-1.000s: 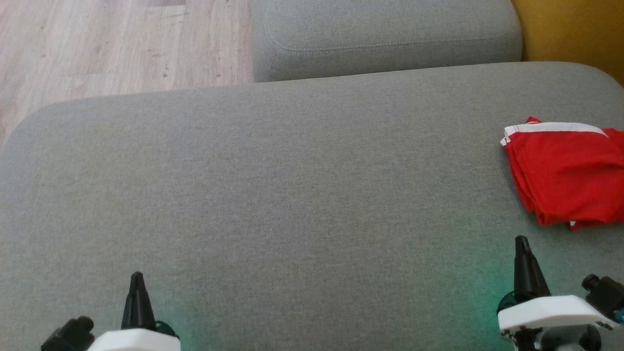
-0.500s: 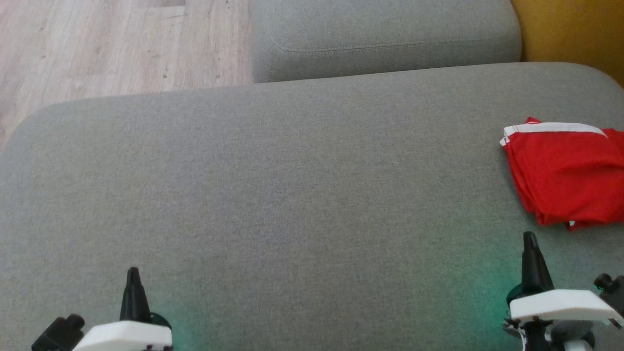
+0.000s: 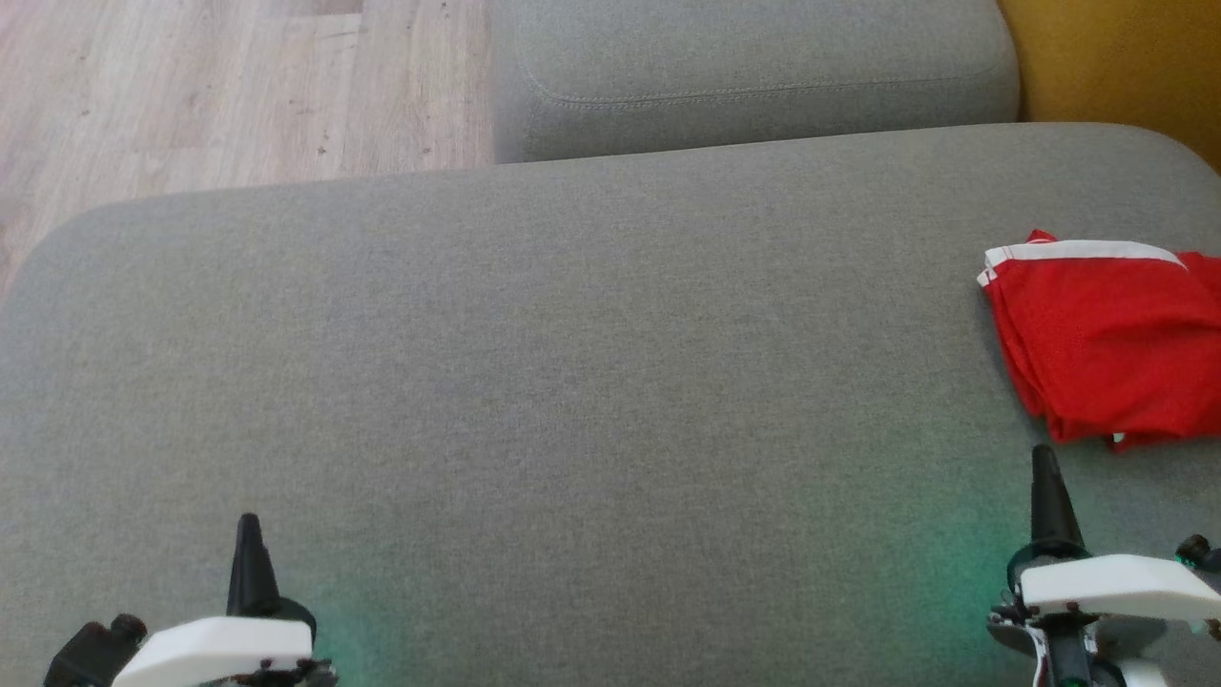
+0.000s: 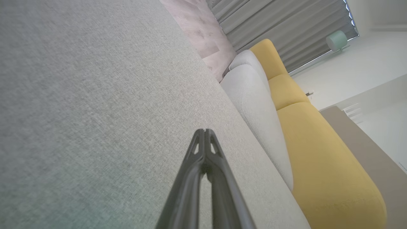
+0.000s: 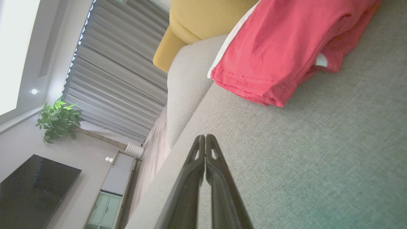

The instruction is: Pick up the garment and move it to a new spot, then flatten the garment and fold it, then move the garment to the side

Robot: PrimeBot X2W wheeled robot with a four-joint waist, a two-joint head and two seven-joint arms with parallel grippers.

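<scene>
Folded red garment (image 3: 1111,343) lies just ahead-right of the right gripper (image 3: 1044,458), untouched. It and the left gripper (image 3: 248,525) are pinched together, empty. Final set-aside looks done; next move, I'd judge: back away clear.

One red garment (image 3: 1107,343), two grey cushions (near cushion (image 3: 572,382), far cushion (image 3: 754,67)), two claws (left claw (image 3: 248,523), right claw (image 3: 1044,454)).

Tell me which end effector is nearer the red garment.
The right end effector: its tips sit just below the garment; the left end effector is far across the cushion.
</scene>
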